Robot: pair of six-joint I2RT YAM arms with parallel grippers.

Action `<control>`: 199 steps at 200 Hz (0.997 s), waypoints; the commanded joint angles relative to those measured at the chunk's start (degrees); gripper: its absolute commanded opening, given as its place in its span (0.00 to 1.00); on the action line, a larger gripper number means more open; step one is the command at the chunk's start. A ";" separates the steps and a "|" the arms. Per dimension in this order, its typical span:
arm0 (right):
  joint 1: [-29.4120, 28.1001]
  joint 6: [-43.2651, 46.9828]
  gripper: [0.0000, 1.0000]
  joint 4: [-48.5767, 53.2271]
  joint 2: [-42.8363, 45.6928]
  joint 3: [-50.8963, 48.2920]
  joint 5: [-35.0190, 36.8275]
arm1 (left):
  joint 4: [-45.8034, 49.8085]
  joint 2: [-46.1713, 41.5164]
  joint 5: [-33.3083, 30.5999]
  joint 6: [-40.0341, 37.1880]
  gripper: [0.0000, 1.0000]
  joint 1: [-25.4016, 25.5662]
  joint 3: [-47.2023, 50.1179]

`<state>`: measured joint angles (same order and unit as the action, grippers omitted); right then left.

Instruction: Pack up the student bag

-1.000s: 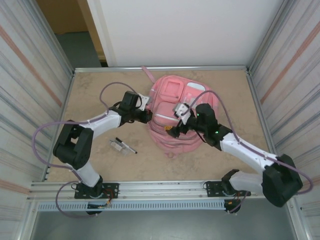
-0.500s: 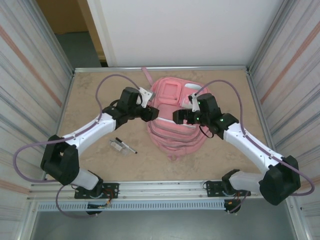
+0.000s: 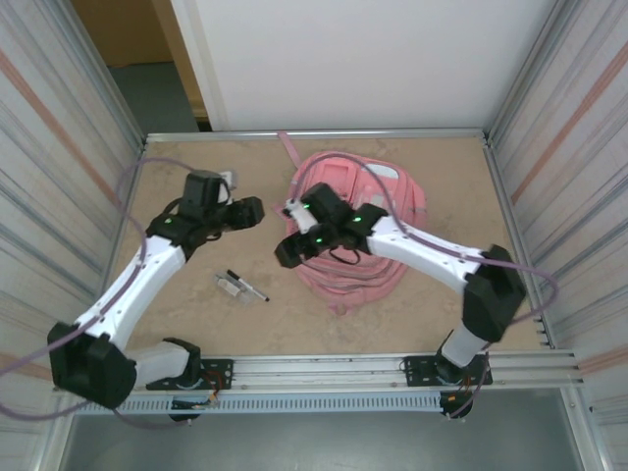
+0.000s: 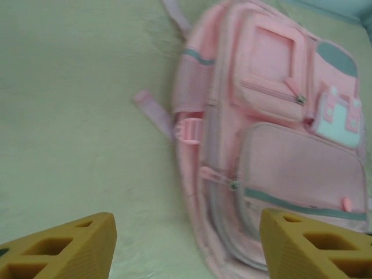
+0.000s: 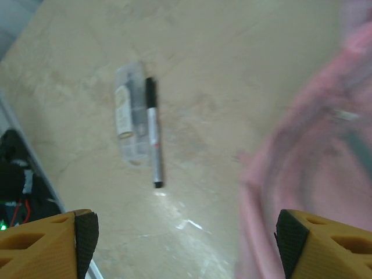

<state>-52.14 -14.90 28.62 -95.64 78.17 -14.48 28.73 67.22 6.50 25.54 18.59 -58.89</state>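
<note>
Bare surface [image 3: 294, 324] is seen across the left and lower parts of the overhead frame, broken by a pen [image 3: 247, 285] and a clear packet [image 5: 129, 113] lying side by side. The student bag [image 3: 339, 179] is laid flat at upper centre, near the far edge. The left gripper [image 3: 253, 211] is held released just left of the bag. The right gripper [image 5: 186, 232] is spread wide and empty over the bag's left edge.

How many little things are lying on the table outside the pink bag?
2. A pen and a small clear case lie side by side, left of the student bag. More could be hidden under the bag or arms.
</note>
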 commanded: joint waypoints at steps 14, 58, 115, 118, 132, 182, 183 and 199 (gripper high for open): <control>-8.60 1.05 0.75 2.27 -11.75 9.19 3.64 | 11.39 -7.02 1.54 0.95 0.76 -9.48 5.54; -14.24 -0.71 0.64 0.96 -24.56 17.62 5.25 | 14.62 -13.66 6.47 4.27 0.98 -19.66 11.43; -10.39 -7.50 0.62 2.97 -26.21 16.50 -7.41 | 8.99 -15.69 20.45 14.88 0.73 -21.76 25.60; -9.90 -8.02 0.62 2.94 -26.18 16.22 -8.67 | 8.37 -15.11 21.17 14.69 0.73 -21.71 25.85; -8.73 -9.21 0.60 2.18 -26.43 15.19 -12.86 | 6.79 -12.26 22.41 14.41 0.69 -21.46 26.80; -7.98 -10.75 0.60 -0.28 -27.56 15.17 -16.52 | 2.53 -7.30 15.73 17.21 0.70 -18.80 30.59; -7.98 -10.72 0.60 -0.30 -27.57 15.17 -16.53 | 2.46 -7.16 15.64 17.24 0.70 -18.78 30.59; -7.68 -10.81 0.60 -1.13 -27.83 14.51 -15.79 | 1.29 -5.22 14.36 17.85 0.69 -18.41 30.58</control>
<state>-59.61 -23.81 29.17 -122.98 93.08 -27.83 32.93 59.99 23.42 41.45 -0.40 -28.77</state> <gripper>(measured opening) 0.605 0.694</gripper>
